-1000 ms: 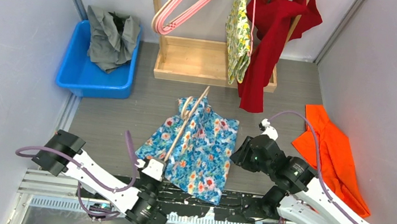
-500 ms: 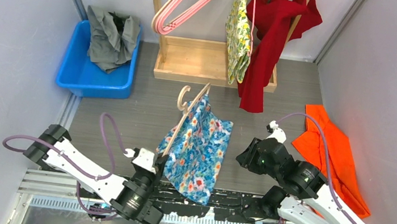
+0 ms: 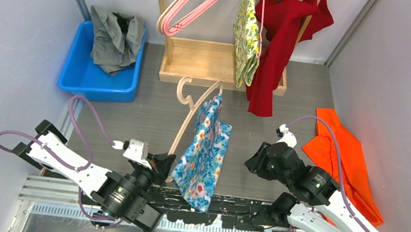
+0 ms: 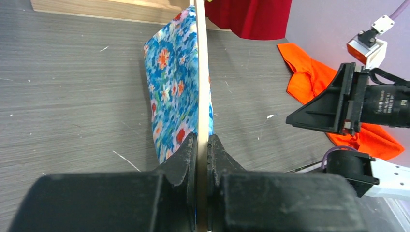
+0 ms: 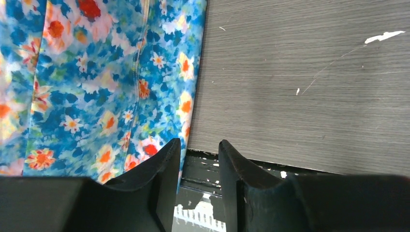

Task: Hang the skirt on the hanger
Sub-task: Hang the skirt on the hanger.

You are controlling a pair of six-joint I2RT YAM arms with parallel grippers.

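The left gripper (image 4: 202, 141) pinches the lower end of the hanger (image 4: 201, 72), and the skirt (image 4: 174, 87) hangs from it just beyond the jaws, above the table (image 4: 72, 87). The skirt is blue with red, orange and white flowers, gathered into a narrow fold. The right gripper (image 5: 199, 150), jaws partly spread and empty, sits just beside the skirt's edge. Only the top view shows the hook (image 3: 185, 87).
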